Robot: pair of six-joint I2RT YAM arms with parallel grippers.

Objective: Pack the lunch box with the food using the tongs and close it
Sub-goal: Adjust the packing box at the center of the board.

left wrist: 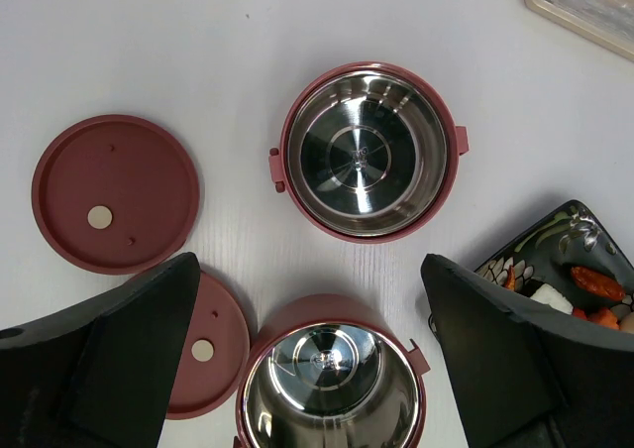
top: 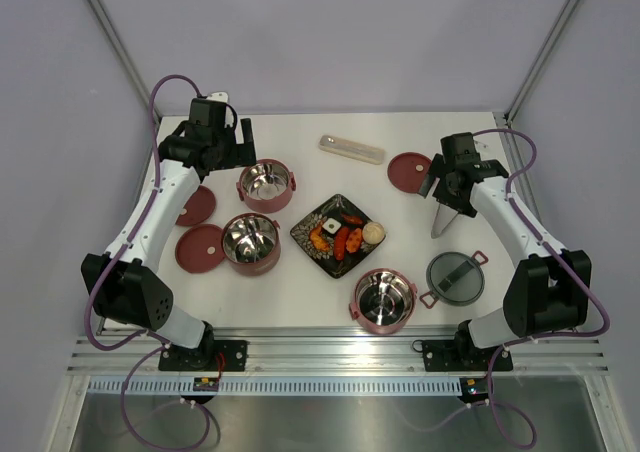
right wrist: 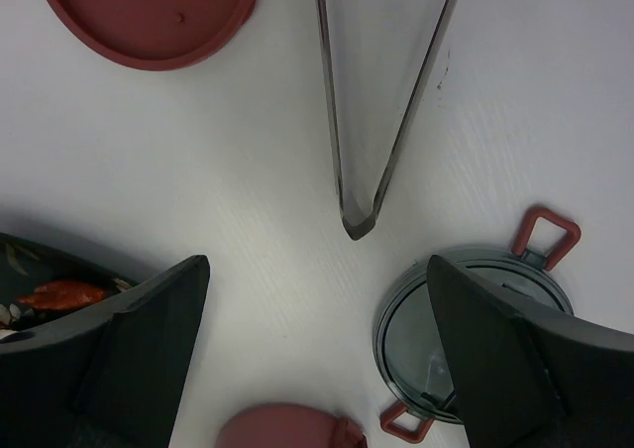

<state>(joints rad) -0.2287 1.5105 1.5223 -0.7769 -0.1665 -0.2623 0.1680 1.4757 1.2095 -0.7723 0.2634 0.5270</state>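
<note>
Left of the black square plate (top: 303,236), well apart from it, lie two dark-red disc lids, the rear lid (top: 196,205) and the front lid (top: 200,247), edges touching or nearly so; between those lids and the plate stand the rear bowl (top: 265,184) and the front bowl (top: 251,240), both upright, steel insides bare; over this group hovers the left gripper (left wrist: 305,265), fingers spread wide and grasping nothing. On the plate itself rests the food (top: 343,238), orange and red pieces with a beige ball (top: 373,233) at the right corner; none is packed yet. Behind the plate lies the translucent case (top: 351,149); in front of the plate, slightly right, stands the third bowl (top: 383,300), likewise unfilled. Right of the plate lie the third disc lid (top: 408,168), the tongs (right wrist: 355,220) flat on the table (top: 300,142), and the grey top lid (top: 455,277); the right gripper (right wrist: 317,265) hangs over the tongs, fingers released, nothing held. Judged risks: the tongs are slim and lie flat, so a descending grasp may skid off them or catch only one arm; gripped too hard, their arms would be pressed together and could not take up food; the ball, being round, may roll from the tips; an unbraced bowl may slide when nudged.
</note>
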